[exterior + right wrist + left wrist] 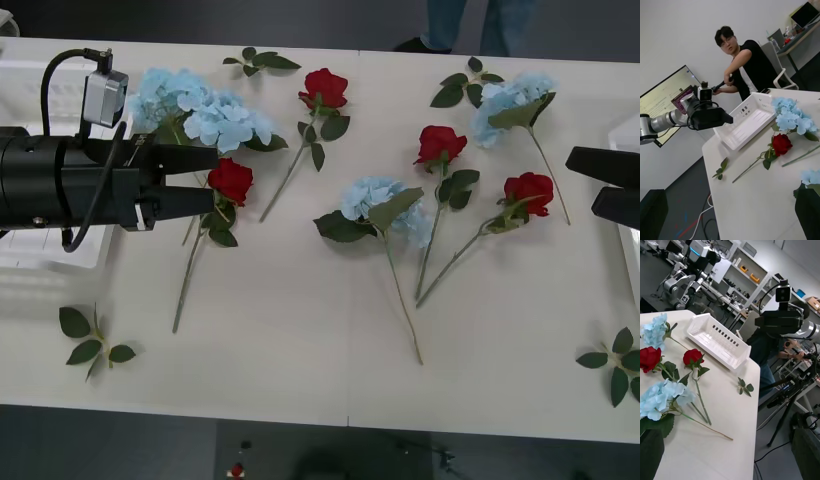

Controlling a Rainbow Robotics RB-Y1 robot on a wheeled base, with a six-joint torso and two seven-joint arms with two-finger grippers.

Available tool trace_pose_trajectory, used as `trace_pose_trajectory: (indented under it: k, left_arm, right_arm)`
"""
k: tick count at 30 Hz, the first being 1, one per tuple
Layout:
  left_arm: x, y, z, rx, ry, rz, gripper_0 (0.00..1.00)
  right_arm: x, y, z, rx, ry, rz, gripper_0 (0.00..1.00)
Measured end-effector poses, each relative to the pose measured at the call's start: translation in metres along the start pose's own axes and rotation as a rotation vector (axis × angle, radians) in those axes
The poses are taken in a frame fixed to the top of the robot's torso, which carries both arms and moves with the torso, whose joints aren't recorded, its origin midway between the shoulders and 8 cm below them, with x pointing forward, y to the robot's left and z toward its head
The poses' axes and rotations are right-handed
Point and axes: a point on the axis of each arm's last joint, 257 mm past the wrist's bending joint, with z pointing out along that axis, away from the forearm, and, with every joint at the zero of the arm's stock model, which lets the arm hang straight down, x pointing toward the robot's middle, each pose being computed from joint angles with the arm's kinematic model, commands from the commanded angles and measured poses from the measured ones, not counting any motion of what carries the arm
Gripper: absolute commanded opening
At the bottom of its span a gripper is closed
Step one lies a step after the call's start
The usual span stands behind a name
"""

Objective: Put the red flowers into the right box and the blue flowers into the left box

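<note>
Over the desk's left edge, the left gripper (205, 180) hovers released beside a red rose (231, 180), the left box (40, 100) behind it. Red flowers (438, 146) and blue flowers (375, 198) lie scattered mid-desk. By the right edge, the right gripper (598, 185) hangs released beside the right box (628, 135).

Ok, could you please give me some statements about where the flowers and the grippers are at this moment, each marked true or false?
1. All four red flowers lie on the table. True.
2. The left gripper holds a blue flower. False: its jaws are open and hold nothing.
3. The left box already has a flower in it. False: no flower is in it.
4. Leaf sprigs without blooms lie on the table. True.
</note>
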Motion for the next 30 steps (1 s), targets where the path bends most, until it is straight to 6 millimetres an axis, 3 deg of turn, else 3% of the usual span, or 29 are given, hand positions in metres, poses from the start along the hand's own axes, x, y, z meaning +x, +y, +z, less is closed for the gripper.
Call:
trace_pose_trajectory:
  k: [3,7,10,13,18,22,27,30]
  left_arm:
    - [0.001,0.0,0.0,0.0,0.0,-0.003,1.0]
    - [0.031,0.001,0.004,0.001,-0.005,-0.085,1.0]
    - [0.039,0.005,0.004,-0.008,-0.032,-0.122,1.0]
    - [0.035,0.018,-0.005,-0.046,-0.044,-0.113,1.0]
    - [0.016,0.056,-0.03,-0.142,-0.009,-0.058,1.0]
    - [0.017,0.101,-0.053,-0.263,0.089,-0.034,1.0]
    - [0.025,0.146,-0.074,-0.421,0.133,-0.327,1.0]
    - [0.04,0.17,-0.08,-0.51,0.184,-0.368,1.0]
  right_arm:
    - [0.012,-0.007,-0.005,0.02,0.006,0.038,1.0]
    - [0.022,-0.017,-0.013,0.057,0.012,0.069,1.0]
    - [0.017,-0.036,-0.017,0.133,0.008,0.062,1.0]
    - [0.007,-0.056,-0.022,0.22,0.013,0.042,1.0]
    - [-0.008,-0.088,-0.028,0.347,0.037,-0.001,1.0]
    - [-0.014,-0.12,-0.028,0.467,0.044,-0.024,1.0]
    - [0.004,-0.156,-0.017,0.586,0.076,-0.012,1.0]
    - [0.027,-0.183,-0.003,0.652,0.072,0.119,1.0]
